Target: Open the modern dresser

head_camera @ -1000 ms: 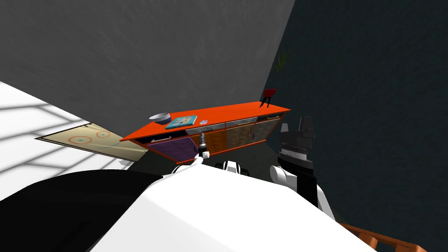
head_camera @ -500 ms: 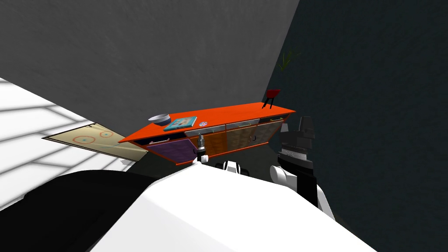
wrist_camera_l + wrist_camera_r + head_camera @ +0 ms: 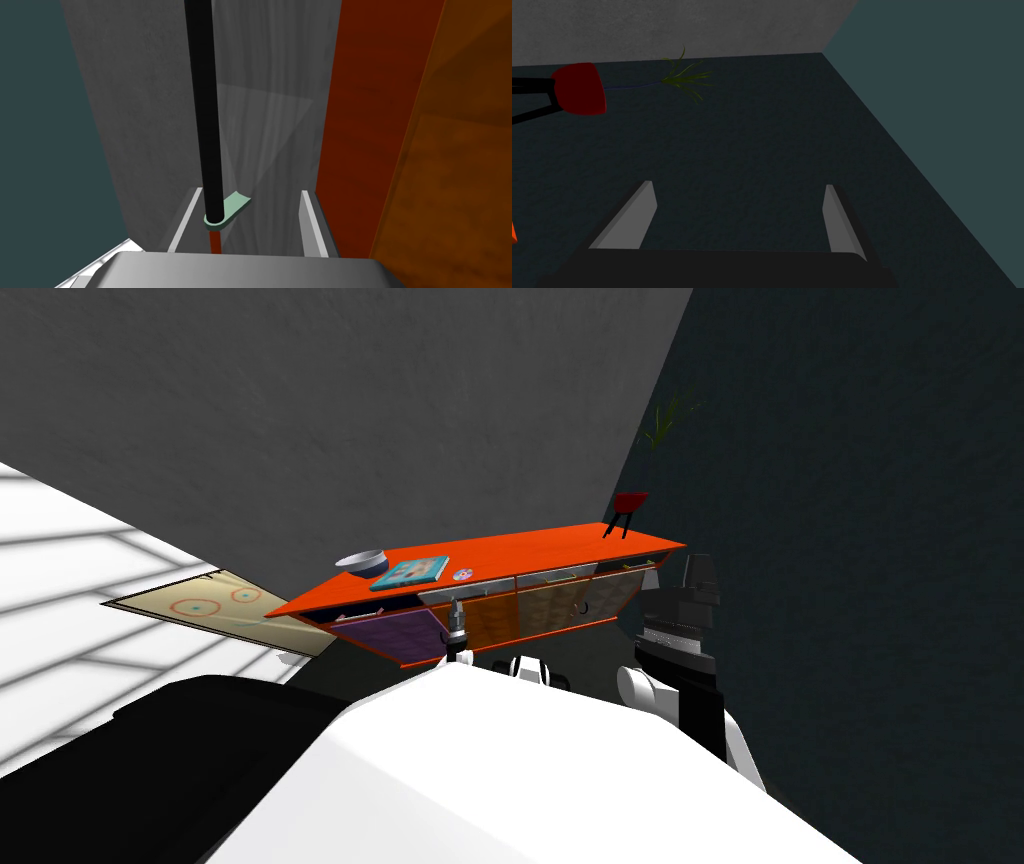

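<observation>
The low orange dresser stands against the grey wall, with a purple door at its left end and brown doors beside it. My left gripper is at its front, by the edge of the purple door. In the left wrist view a thin black bar handle on a pale green mount runs between the open fingers, nearer one finger and not pinched. A grey panel lies behind the bar, with orange wood beside it. My right gripper is open, with that arm raised by the dresser's right end.
On the dresser top are a grey bowl, a teal book, a small disc and a red pot on black legs. A beige picture hangs on the white wall to the left. A dark teal wall closes the right side.
The dresser has grown a little wider in the head view, so I have moved closer. My left hand stays at the dresser's front. Both grippers' fingers stand as before.
</observation>
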Controlling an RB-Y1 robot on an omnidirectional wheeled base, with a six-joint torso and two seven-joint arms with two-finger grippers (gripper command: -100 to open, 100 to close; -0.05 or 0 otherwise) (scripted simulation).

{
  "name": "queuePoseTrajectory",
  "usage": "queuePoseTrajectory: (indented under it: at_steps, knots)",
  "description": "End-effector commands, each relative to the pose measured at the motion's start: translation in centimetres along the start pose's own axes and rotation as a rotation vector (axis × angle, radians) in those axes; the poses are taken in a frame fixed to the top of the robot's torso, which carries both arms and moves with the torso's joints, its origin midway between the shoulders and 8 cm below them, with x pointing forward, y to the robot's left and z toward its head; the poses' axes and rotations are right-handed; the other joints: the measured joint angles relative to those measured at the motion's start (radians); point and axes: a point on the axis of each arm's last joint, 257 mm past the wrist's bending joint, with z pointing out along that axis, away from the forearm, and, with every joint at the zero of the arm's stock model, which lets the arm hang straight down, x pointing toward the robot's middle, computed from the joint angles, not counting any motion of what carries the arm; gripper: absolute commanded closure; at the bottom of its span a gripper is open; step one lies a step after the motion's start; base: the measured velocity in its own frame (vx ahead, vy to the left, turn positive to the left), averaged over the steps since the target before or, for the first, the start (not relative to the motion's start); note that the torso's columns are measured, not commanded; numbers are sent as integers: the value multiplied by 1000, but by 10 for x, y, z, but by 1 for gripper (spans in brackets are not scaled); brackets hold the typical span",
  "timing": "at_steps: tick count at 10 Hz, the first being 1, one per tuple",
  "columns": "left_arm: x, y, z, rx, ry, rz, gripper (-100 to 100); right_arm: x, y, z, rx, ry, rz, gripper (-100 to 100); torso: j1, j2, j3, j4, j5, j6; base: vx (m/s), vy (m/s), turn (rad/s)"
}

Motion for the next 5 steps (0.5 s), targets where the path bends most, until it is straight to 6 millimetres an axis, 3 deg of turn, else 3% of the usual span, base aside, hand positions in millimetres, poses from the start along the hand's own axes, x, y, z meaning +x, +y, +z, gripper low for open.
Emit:
queuePoseTrajectory:
  at_steps: [1,4,5]
  knots:
    - [-5,-9,-19,0,8,-5,100,0,0,0,0,0,0,0,-1,-2,-1,0,0,0,89,-17,56]
    - [-11,-19,-40,-8,16,-9,100,0,0,0,0,0,0,0,-1,-1,-1,1,-1,0,72,-2,41]
    - [-6,-33,-43,19,28,-31,100,0,0,0,0,0,0,0,-1,-2,-1,0,0,0,115,-5,83]
